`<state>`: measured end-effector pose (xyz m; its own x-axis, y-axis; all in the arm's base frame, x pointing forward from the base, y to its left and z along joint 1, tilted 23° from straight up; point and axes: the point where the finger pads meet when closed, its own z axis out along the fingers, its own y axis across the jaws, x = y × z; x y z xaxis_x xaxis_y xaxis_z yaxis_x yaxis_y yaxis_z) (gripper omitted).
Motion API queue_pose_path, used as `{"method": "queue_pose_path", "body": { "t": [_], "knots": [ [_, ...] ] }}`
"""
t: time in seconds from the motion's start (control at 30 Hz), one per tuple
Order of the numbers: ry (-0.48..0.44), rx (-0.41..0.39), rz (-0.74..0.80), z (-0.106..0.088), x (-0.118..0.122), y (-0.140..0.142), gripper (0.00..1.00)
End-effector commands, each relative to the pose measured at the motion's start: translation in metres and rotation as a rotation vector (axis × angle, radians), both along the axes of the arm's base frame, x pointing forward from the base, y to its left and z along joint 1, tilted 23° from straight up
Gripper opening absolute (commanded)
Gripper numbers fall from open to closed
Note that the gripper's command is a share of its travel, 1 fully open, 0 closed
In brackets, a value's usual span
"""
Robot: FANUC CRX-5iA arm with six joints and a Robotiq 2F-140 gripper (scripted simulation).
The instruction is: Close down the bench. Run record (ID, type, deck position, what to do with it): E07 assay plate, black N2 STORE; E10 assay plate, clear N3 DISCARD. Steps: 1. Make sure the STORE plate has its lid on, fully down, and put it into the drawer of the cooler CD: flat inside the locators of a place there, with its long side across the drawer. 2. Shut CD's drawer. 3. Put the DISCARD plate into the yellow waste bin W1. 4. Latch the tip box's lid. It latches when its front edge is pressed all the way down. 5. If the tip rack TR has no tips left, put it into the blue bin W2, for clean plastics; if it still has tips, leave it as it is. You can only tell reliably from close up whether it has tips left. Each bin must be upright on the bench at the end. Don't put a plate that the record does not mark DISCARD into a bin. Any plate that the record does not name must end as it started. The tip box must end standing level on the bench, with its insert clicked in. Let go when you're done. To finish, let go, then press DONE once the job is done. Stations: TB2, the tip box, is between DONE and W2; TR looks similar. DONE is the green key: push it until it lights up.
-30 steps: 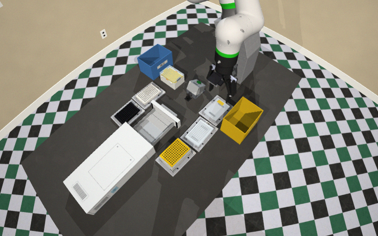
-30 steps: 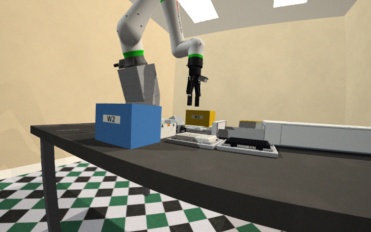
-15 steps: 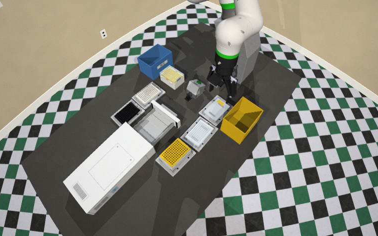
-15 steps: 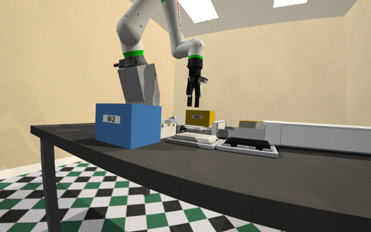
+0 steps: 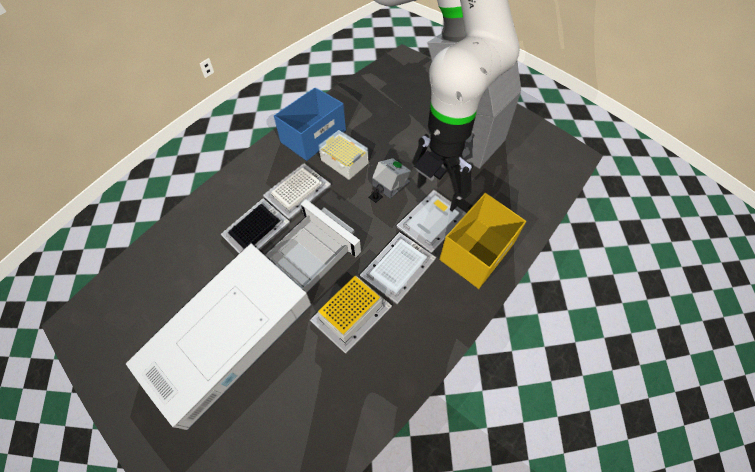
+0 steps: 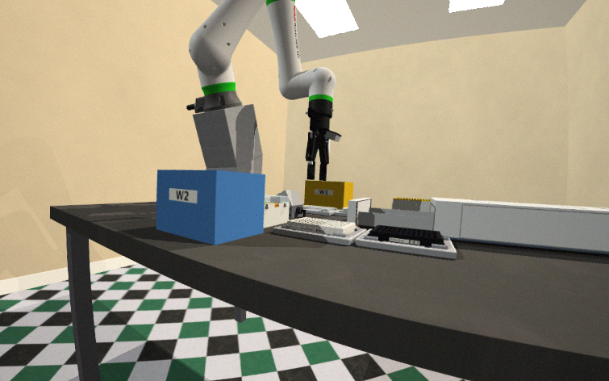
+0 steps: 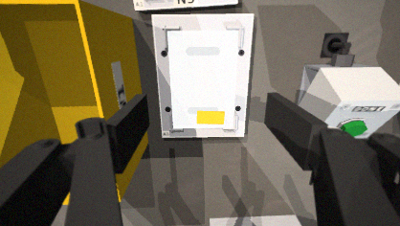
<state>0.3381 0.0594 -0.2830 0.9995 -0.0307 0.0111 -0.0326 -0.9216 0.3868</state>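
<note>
Fingers open, empty, hovering above lid [image 7: 205,81] w/ yellow tag, W1 bin [image 7: 53,72] beside.

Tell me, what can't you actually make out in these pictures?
- Yellow tip rack: top view too small to tell whether its holes hold tips.
- Tip box: latch state unreadable; in the exterior view the blue bin hides most of it.
- Clear plate: exterior view blocks it behind the open drawer.
- Gripper: wrist view cuts off its fingers at the bottom edge.
- Deck label above the lid: cropped at the top edge.
</note>
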Motion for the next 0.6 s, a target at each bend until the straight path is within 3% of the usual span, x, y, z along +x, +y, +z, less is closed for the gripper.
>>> {"method": "queue_pose_path", "body": {
  "t": [0.0, 0.57],
  "knots": [
    [-0.003, 0.001, 0.001, -0.005, 0.001, -0.002, 0.7],
    [-0.003, 0.001, 0.001, -0.023, 0.001, -0.009, 0.7]
  ]
}}
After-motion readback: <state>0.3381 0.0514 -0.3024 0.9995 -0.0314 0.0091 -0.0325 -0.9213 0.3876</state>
